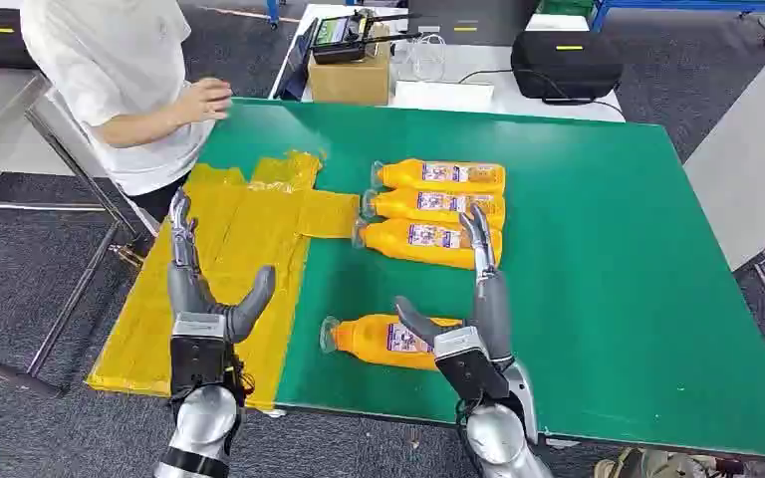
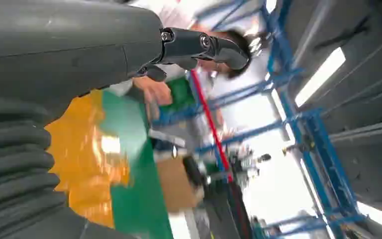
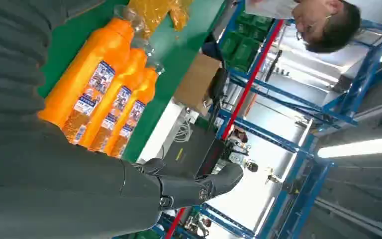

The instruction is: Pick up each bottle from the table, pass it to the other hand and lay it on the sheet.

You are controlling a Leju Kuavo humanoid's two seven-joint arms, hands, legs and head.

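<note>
Three orange bottles lie side by side in the middle of the green table, caps toward the yellow sheet. The right wrist view has the same row of bottles. A fourth orange bottle lies near the front edge. My right hand stands open just right of it, fingers straight up and thumb reaching over the bottle's end. My left hand is open above the sheet, fingers up and holding nothing. The sheet also appears past my left hand.
A person stands at the table's far left corner, one hand resting on its edge. A cardboard box and a black case sit on the white table behind. A metal bench stands at left.
</note>
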